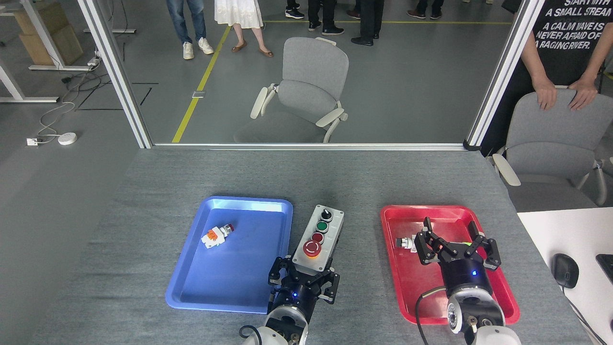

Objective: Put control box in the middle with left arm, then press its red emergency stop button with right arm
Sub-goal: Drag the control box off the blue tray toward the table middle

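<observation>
Blue tray lies at left on the grey tabletop; within it rests a small white-and-orange switch part, apart from the walls. Just right of the blue tray, over bare felt between the two trays, the left gripper is clamped on the near end of the control box, one finger on each long side. The box extends away from the gripper, slightly tilted to the right. Its top carries, far to near, a black knob, a green button, a small dark-red button, and the red emergency stop button nearest the fingers. Whether the box touches the table cannot be told. At right, the red tray holds a small metallic part. The right gripper hovers above this tray, fingers spread wide, holding nothing, well apart from the box.
</observation>
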`<state>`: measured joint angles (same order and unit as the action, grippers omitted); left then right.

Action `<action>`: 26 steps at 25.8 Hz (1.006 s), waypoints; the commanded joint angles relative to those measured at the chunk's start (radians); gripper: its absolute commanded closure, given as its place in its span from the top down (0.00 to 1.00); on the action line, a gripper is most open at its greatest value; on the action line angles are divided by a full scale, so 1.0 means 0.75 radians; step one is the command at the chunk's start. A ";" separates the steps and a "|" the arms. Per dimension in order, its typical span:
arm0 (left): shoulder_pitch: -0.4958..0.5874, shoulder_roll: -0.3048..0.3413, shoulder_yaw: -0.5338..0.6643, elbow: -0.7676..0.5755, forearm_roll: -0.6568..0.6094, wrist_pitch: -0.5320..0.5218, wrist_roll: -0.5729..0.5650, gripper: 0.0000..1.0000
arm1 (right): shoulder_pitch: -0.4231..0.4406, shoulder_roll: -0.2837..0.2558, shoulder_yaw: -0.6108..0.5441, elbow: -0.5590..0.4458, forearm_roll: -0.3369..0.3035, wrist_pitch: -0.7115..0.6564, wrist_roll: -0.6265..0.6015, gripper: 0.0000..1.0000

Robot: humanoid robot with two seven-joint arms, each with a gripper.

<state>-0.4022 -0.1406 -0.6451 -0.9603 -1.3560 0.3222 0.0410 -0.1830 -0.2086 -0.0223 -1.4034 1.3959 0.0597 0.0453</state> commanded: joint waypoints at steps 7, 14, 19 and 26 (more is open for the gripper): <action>-0.147 -0.003 -0.169 0.258 0.012 -0.057 -0.075 0.00 | 0.001 0.000 -0.001 0.002 0.000 0.000 0.005 0.98; -0.151 -0.001 -0.240 0.288 0.012 -0.061 -0.079 0.00 | 0.003 0.000 -0.001 0.002 0.000 0.000 0.005 0.98; -0.151 -0.001 -0.253 0.284 0.006 -0.043 -0.096 0.61 | -0.001 -0.002 0.001 0.002 0.000 0.000 0.005 0.98; -0.141 -0.001 -0.255 0.262 0.000 -0.010 -0.098 0.92 | 0.001 0.002 0.001 0.000 0.000 0.000 0.005 0.98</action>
<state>-0.5106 -0.1413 -0.8344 -0.7554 -1.3530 0.2945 -0.0489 -0.1831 -0.2084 -0.0216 -1.4023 1.3962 0.0597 0.0524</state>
